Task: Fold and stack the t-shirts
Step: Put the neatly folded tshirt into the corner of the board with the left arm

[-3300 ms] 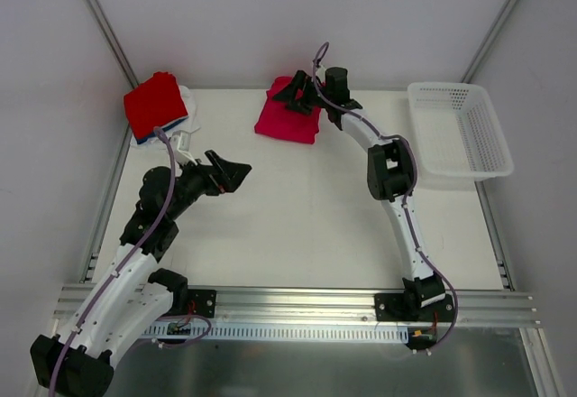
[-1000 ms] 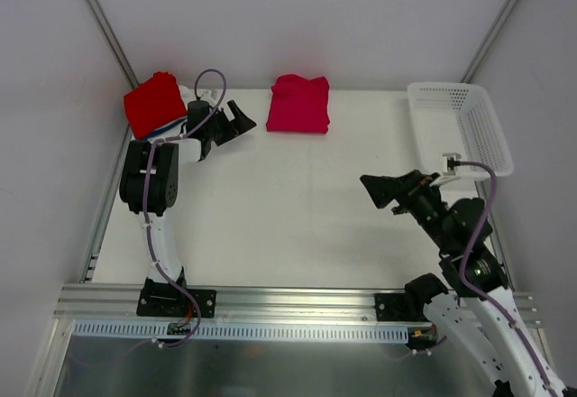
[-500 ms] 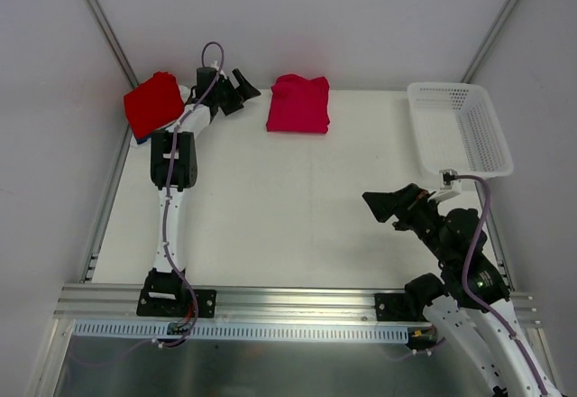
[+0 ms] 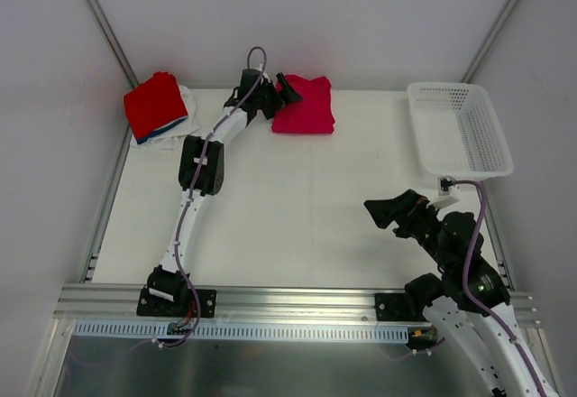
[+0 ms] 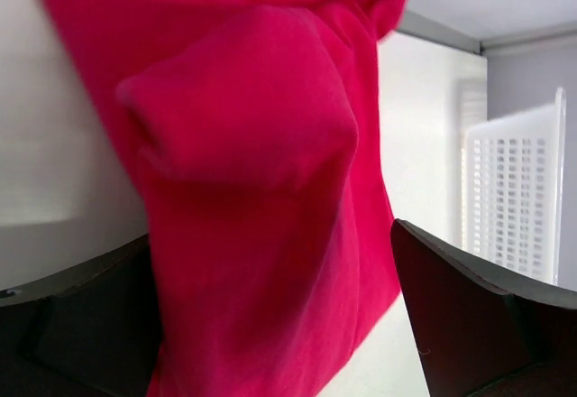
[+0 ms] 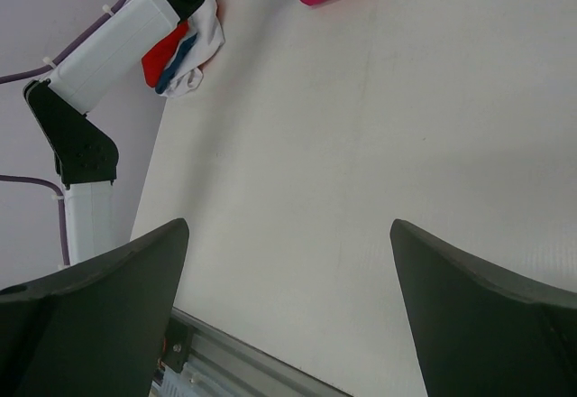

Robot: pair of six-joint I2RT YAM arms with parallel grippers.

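The folded crimson-pink t-shirt (image 4: 308,108) lies at the far middle of the table. My left gripper (image 4: 283,91) reaches its left edge, jaws open. In the left wrist view the pink cloth (image 5: 261,144) fills the space between the two spread fingers (image 5: 473,316) of the left gripper (image 5: 270,235), bulging up in a hump. A stack of folded t-shirts, bright red (image 4: 155,102) on top of blue and white, sits at the far left corner (image 6: 185,50). My right gripper (image 4: 382,208) hangs open and empty over the near right of the table (image 6: 288,226).
A white mesh basket (image 4: 460,129) stands at the far right, also seen behind the shirt (image 5: 509,198). The left arm (image 4: 200,164) stretches across the left half of the table. Aluminium frame posts run along both sides and a rail (image 4: 288,302) along the near edge.
My left gripper has swung right from beside the red stack to the pink t-shirt, whose left edge now lies between its fingers. The right arm has drawn back a long way from the pink t-shirt, still open.
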